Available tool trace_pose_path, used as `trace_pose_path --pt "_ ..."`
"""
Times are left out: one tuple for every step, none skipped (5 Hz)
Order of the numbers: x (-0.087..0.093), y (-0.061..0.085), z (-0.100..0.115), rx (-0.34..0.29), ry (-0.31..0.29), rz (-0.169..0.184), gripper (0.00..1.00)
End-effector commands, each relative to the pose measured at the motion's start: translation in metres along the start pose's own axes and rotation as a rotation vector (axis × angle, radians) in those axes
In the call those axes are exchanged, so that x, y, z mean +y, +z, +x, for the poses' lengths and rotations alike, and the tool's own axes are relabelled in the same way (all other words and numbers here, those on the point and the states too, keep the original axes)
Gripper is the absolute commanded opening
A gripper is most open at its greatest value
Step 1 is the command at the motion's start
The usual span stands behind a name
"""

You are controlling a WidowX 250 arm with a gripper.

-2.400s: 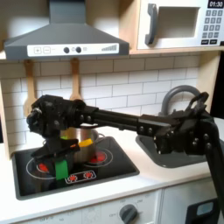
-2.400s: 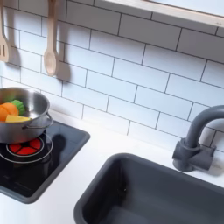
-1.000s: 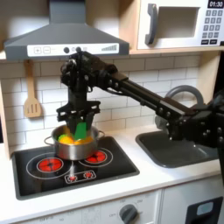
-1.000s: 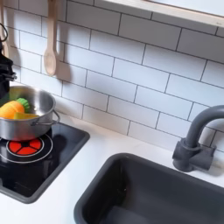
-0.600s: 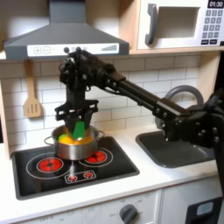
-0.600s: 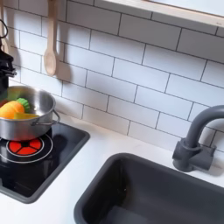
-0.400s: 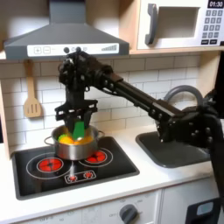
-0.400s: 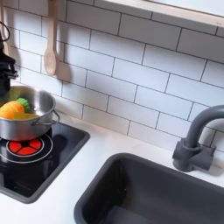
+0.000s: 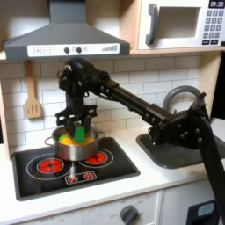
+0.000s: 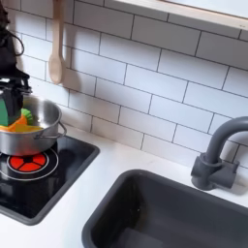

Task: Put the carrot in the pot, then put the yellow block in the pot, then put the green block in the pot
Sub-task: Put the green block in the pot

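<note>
Over the pot (image 9: 75,145) on the stove (image 9: 105,171), one gripper (image 9: 77,128) hangs at the end of the black arm (image 9: 132,101), pointing straight down. Its two fingers (image 9: 67,122) stand a little apart with the green block (image 9: 80,134) between them, pads against its sides, so the grip is closed on the block. The block's lower end sits at about rim level, inside the pot's opening; whether it touches anything below I cannot tell.

One pot, steel, on the back-left burner in the first exterior view. Just under and right of the fingertips: one yellow block (image 9: 64,138), lying in the pot. The carrot (image 10: 8,121) shows as an orange patch in the second exterior view, in the pot, partly hidden behind the gripper (image 10: 14,100) (its green top cannot be told from the block here). The pot (image 10: 34,136) sits at the second exterior view's left edge, on the stove (image 10: 53,170).

Counts: one carrot, one yellow block, one green block, all at the pot. Two wooden utensils hang on the tile wall, a spatula (image 9: 32,92) left of the arm in the first exterior view, a spoon (image 10: 56,48) in the second. One sink (image 10: 174,213), one faucet (image 10: 218,155), well apart from the fingers.
</note>
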State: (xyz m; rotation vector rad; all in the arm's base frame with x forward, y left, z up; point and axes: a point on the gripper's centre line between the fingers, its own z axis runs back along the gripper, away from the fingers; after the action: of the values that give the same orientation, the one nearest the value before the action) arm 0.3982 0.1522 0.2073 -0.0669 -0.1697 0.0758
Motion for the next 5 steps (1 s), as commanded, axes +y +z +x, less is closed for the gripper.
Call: trace_pose_path --pt "-0.009 -0.003 0.006 -0.020 -0.010 0.018 0.00" --pt "-0.013 0.000 0.009 -0.032 -0.019 0.030 0.00" --pt "-0.013 0.001 0.005 -0.036 -0.022 0.004 1.00" --pt "-0.015 0.001 0.010 -0.030 -0.038 0.010 1.00" --pt "-0.019 0.003 0.005 -0.021 -0.034 -0.059 1.00"
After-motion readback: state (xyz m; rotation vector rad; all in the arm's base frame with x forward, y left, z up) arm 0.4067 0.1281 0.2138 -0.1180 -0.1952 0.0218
